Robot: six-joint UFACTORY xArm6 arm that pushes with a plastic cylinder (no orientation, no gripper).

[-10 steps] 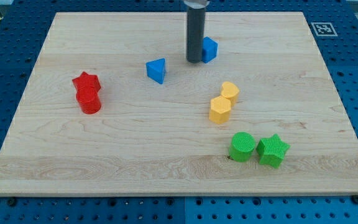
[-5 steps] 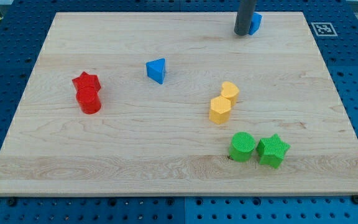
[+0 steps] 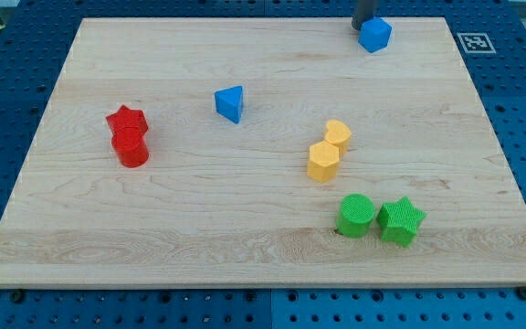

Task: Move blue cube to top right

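The blue cube sits near the board's top edge, toward the view's top right. My rod comes down at the view's top edge, and my tip rests just up and to the left of the cube, touching or nearly touching it. Only the rod's lowest part shows.
A blue triangular block lies left of centre. A red star and red cylinder sit together at the left. Two yellow blocks are right of centre. A green cylinder and green star lie lower right. A marker tag is off the board's top right corner.
The blue cube has been pushed from the upper middle up and to the right, near the top edge. My tip moved with it, then drew up behind the cube's upper left.
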